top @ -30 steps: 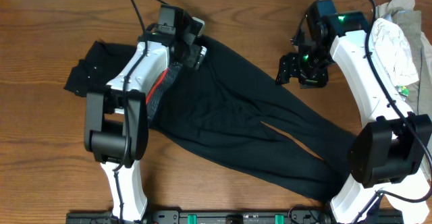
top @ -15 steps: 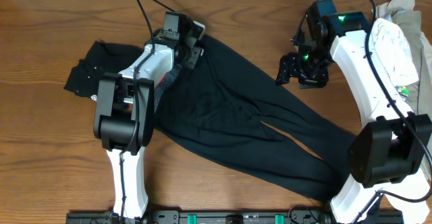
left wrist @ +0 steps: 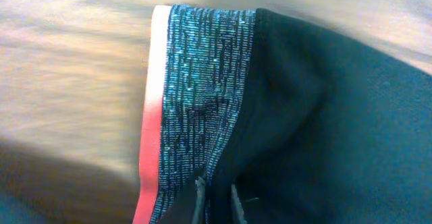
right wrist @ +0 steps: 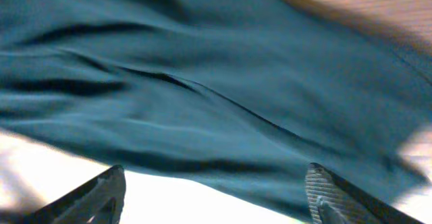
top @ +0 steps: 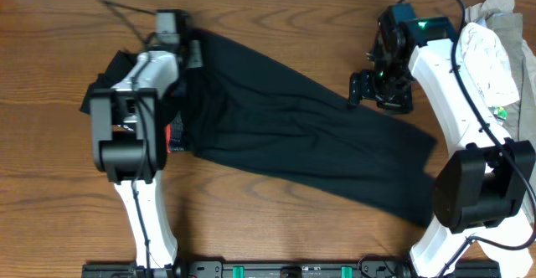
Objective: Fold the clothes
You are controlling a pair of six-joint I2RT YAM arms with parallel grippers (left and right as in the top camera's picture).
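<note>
Black trousers (top: pixel 293 136) lie slantwise across the wooden table (top: pixel 276 18), from the upper left down to the lower right. Their waistband (left wrist: pixel 196 96) is speckled grey with a coral stripe and runs down the left wrist view, left of the middle. My left gripper (top: pixel 191 56) (left wrist: pixel 218 200) is shut on the dark cloth just beside that band. My right gripper (top: pixel 374 94) (right wrist: pixel 216 197) hovers open over the trousers' upper edge (right wrist: pixel 223 82), with nothing between its fingers (right wrist: pixel 101 197).
A heap of white and grey garments (top: pixel 490 43) sits at the table's right rim, behind the right arm. More dark cloth (top: pixel 102 94) bunches to the left of the left arm. A bit of coral stripe (top: pixel 172 136) shows beside that arm.
My left gripper has shut on the cloth by the waistband and dragged it left. The two legs now lie together as one band. The right gripper has opened wider.
</note>
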